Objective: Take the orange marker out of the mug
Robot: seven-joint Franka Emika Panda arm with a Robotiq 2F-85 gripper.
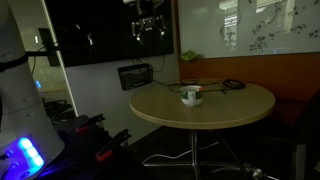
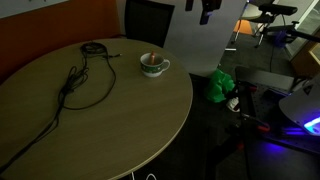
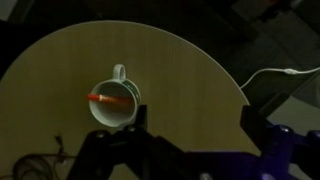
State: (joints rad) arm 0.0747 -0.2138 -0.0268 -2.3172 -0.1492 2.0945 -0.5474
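Observation:
The mug [image 3: 114, 102] is small and white with a greenish tinge. It stands on the round tan table [image 3: 170, 70], seen from above in the wrist view. The orange marker [image 3: 108, 100] lies across its mouth, one end sticking past the rim. The mug also shows in both exterior views [image 1: 191, 95] [image 2: 153, 66]; the marker is a small orange spot there. My gripper [image 3: 194, 115] is open and empty, high above the table, its fingers [image 1: 149, 30] spread. The mug lies just beside the left finger in the wrist view.
A black cable loop [image 2: 85, 75] lies on the table beyond the mug. A dark chair [image 1: 135, 76] stands at the table's far side. A white cable [image 3: 270, 75] runs on the dark floor. The robot base glows blue [image 1: 25, 155].

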